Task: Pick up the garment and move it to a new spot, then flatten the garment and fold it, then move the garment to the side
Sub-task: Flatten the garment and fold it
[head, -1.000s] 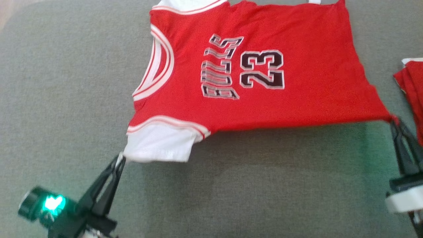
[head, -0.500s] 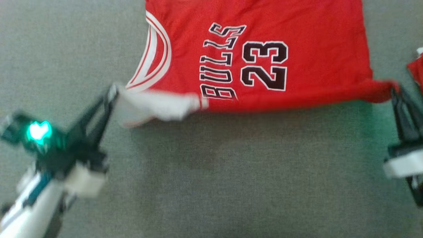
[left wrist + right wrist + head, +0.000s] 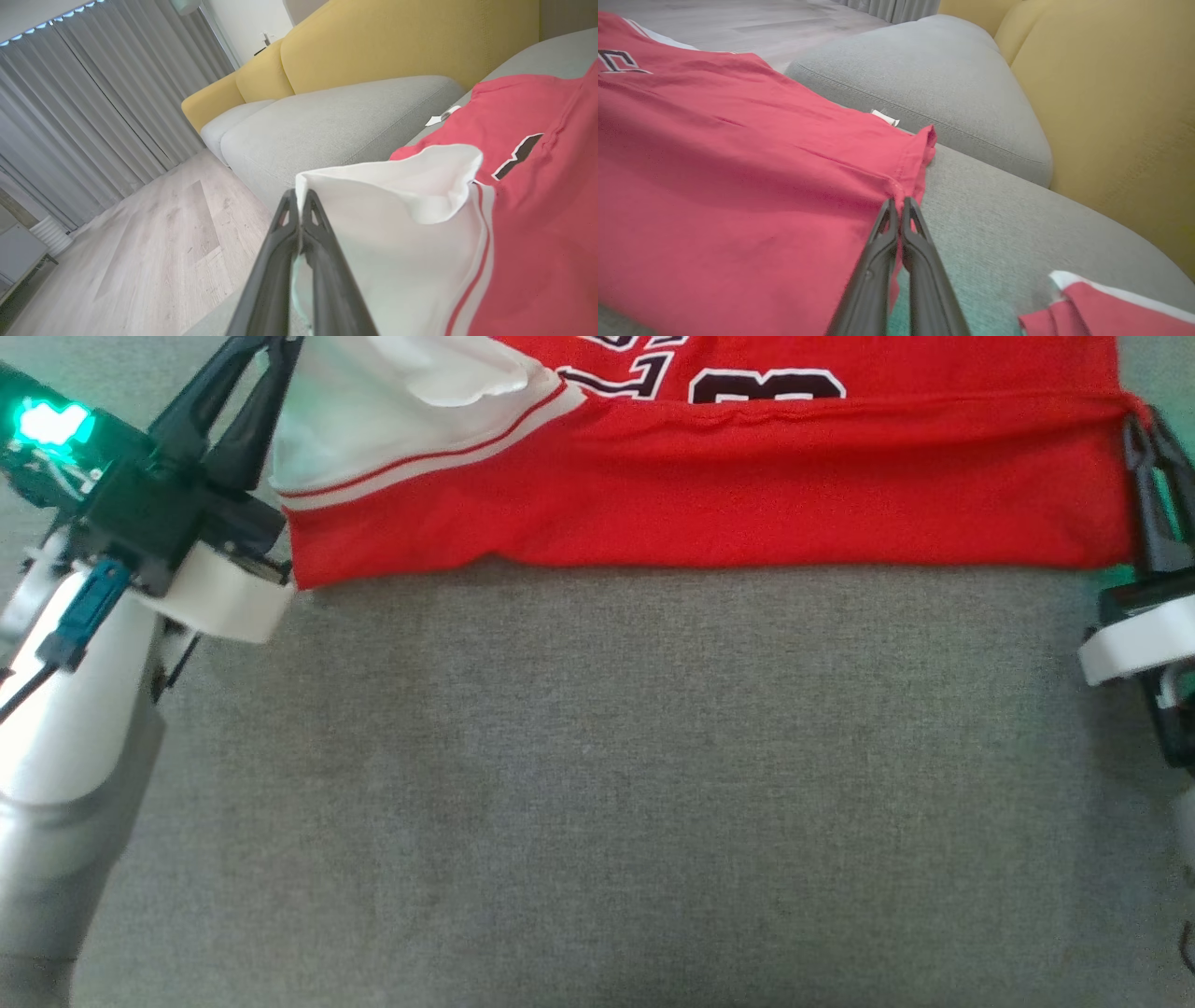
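Note:
The garment (image 3: 709,485) is a red jersey with white sleeves and black numbers, spread on a grey cushion at the top of the head view. Its near edge is lifted and folded back over the print. My left gripper (image 3: 280,345) is shut on the white sleeve (image 3: 397,224) at the upper left. My right gripper (image 3: 1139,420) is shut on the red hem corner (image 3: 901,186) at the upper right. Both hold the folded edge stretched between them.
A grey sofa cushion (image 3: 597,784) stretches below the garment. Another folded red and white garment (image 3: 1111,308) lies to the right of my right gripper. Yellow backrests (image 3: 1120,102) rise behind, and a wooden floor (image 3: 154,233) lies beyond the cushion's left edge.
Both grippers have carried the garment's near edge away from me and over the print, folding it. The head camera has tilted, so the whole scene has shifted.

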{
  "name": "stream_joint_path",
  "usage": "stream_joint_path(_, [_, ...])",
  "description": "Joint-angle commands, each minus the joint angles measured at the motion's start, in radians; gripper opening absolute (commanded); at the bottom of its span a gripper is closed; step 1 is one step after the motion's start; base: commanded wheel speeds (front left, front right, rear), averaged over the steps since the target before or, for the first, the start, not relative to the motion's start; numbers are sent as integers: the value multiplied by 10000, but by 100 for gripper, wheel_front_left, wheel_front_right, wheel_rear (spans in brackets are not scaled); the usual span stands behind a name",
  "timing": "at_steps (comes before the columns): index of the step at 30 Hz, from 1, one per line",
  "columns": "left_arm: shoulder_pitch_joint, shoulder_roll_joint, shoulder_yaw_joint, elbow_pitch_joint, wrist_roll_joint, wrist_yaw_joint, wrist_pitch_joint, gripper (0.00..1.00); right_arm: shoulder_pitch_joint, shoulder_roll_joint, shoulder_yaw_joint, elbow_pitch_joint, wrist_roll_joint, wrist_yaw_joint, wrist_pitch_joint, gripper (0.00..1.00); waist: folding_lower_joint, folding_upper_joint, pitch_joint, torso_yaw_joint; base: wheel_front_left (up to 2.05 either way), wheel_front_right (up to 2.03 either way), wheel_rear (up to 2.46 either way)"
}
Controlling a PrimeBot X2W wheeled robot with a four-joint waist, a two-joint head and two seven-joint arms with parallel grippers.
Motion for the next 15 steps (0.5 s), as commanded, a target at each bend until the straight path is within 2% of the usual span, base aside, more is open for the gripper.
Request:
stream_joint_path(1, [-297,300,381,-132,2,-13,-39,73,-35,-12,152,-155,-155,-7,-228,100,-4,0,82,-50,0,0,0])
stream_joint_path(2, [-300,208,451,-79,-33,23,-39,100,-100,103,153,-38,-208,-7,-363,100,-4,0,83,-69,0,0,0])
stream_joint_path(5, [176,-45,807,-121,-125,424,-39,100,-140,423,114,164,-452,-7,-750,100,-4,0,-53,-136,0,0,0])
stream_joint_path(9, [1830,-729,1685,-685,-501,1555,-39,100,99,1013,-327,-43,-747,-7,-1177,100,-4,0,-409,-225,0,0,0])
stream_joint_path(10, [2311,-948,1828,-806,-598,1715,-39,100,238,1190,-509,-164,-817,-7,-1222,100,-4,0,-494,-206,0,0,0])
stream_joint_path(12, [3155,-1364,2075,-842,-780,1908,-39,100,554,1607,-837,-486,-865,-7,-1262,100,-4,0,-624,-172,0,0,0])
stream_joint_path(13, [3155,-1364,2075,-842,-780,1908,-39,100,554,1607,-837,-486,-865,-7,-1262,100,-4,0,-624,-172,0,0,0])
stream_joint_path(15, [3698,-1743,2326,-813,-957,1916,-39,100,858,1958,-1089,-1002,-927,-7,-1269,100,-4,0,-666,-162,0,0,0])
